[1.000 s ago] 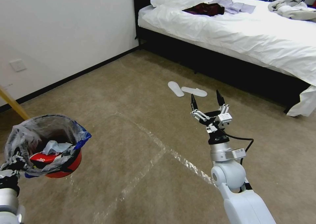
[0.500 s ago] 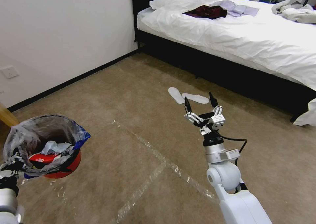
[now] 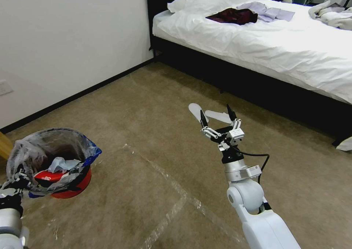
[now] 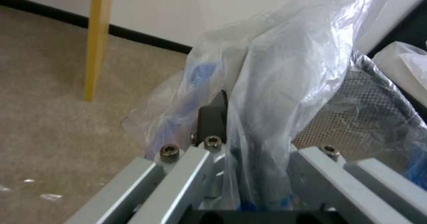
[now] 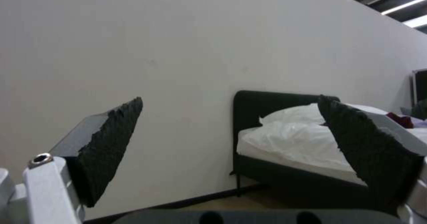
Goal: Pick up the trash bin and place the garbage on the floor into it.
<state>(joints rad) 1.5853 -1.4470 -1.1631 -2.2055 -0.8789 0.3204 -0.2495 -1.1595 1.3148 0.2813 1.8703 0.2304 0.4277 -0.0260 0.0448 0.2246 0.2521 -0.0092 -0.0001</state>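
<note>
The left gripper (image 4: 249,170) is clenched on the rim of the small round red trash bin (image 3: 71,185), its black fingertip (image 4: 213,117) pressed against the crinkled clear plastic liner with blue edging (image 4: 285,83). The bin hangs clear of the beige carpet floor (image 3: 146,106) at the robot's near left, and inside it lie a pale blue scrap (image 3: 60,164) and a red wrapper (image 3: 49,175). Just beyond it stands a yellow wooden post (image 4: 98,40) against the white wall (image 3: 66,36).

The right gripper (image 3: 217,118) is released, its two black serrated fingers (image 5: 111,147) spread wide and pointing up and forward, holding nothing, raised above the carpet. Past it, two white flat slippers (image 3: 207,113) lie on the floor near the black-framed bed with white bedding (image 3: 264,44). Shiny clear tape strips (image 3: 172,190) cross the carpet between the two arms.
</note>
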